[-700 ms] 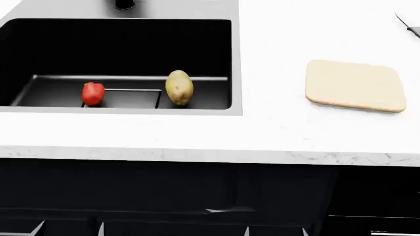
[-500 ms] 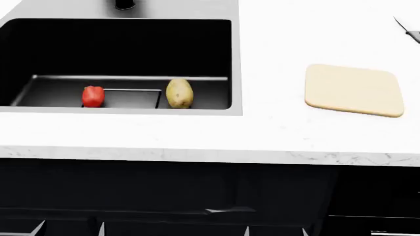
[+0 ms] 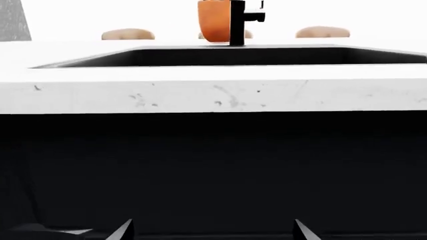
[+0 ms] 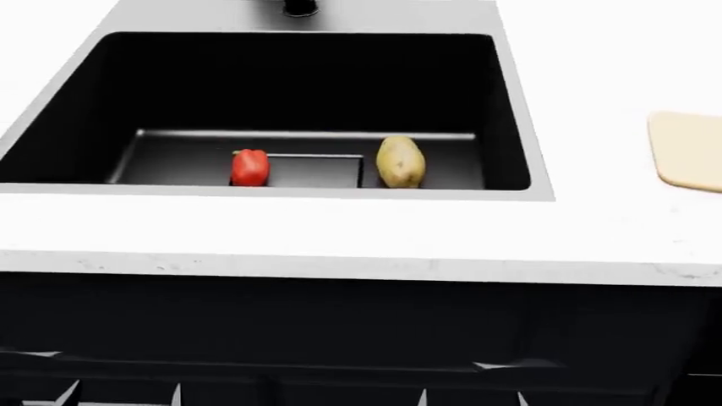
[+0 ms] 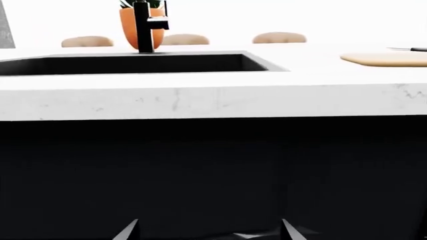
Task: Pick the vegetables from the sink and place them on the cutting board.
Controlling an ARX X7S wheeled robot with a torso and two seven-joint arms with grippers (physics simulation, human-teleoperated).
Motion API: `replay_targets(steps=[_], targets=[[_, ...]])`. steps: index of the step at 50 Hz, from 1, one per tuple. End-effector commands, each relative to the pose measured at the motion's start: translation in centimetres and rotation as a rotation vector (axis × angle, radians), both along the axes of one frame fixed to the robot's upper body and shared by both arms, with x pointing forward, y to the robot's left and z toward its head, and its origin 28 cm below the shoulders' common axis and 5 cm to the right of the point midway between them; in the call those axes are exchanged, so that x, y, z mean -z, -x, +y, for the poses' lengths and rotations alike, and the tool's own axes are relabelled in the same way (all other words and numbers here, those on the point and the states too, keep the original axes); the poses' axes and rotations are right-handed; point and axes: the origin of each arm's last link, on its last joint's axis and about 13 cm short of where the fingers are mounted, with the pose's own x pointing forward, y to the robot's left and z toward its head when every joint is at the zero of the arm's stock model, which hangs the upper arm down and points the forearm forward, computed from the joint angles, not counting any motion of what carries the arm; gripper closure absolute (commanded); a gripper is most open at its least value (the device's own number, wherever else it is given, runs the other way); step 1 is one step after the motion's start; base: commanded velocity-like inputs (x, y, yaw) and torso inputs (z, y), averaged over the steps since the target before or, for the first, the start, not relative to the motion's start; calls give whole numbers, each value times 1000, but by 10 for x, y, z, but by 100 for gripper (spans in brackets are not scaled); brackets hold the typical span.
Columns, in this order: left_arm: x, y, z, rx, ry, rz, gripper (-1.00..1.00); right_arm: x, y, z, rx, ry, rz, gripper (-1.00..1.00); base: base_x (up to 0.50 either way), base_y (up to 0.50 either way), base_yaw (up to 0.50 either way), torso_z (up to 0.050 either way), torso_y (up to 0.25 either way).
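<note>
On the floor of the black sink [image 4: 513, 110] lie the vegetables: a red bell pepper [image 4: 249, 167] to the left and a yellow-brown potato [image 4: 401, 161] to the right. Only the left part of the beige cutting board [image 4: 688, 152] shows, at the head view's right edge; it appears edge-on as the cutting board [image 5: 387, 59] in the right wrist view. Both grippers hang low in front of the dark cabinet, below the counter. Left gripper [image 4: 121, 394] [image 3: 212, 232] and right gripper [image 4: 472, 396] [image 5: 209, 231] are open and hold nothing. The wrist views hide the vegetables.
A white marble counter [image 4: 338, 237] surrounds the sink, with its front edge [image 3: 213, 95] above both grippers. The black faucet [image 3: 237, 22] stands behind the basin, an orange pot [image 3: 212, 20] beyond it. A knife [image 5: 410, 49] lies past the board. Dark cabinet fronts [image 4: 338, 321] are below.
The head view has shifted left: sink and vegetables now sit nearer the middle, the cutting board has slid to the right edge, and the knife is out of that view.
</note>
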Motion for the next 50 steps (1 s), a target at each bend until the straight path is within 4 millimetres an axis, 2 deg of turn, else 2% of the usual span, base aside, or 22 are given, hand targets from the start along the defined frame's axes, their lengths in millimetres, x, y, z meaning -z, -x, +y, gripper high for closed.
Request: replay_targets(steps=[1,8,19,50], targets=[[1,1,1,2,-6,10,-100,1,0,0,2,7,4,-100,0,371,0,0,0],[2,0,-2,6,-19,15,-100,2,0,0,1,11,9,-100,0,343,0,0,0],[-3,0,-4,55,-7,-45,-100,1,-3,2,4,33,13,-100,0,0,0,3,0],[-4,2,-3,76,-2,-62,-100,2,-3,1,2,42,12,-100,0,0,0,50,0]])
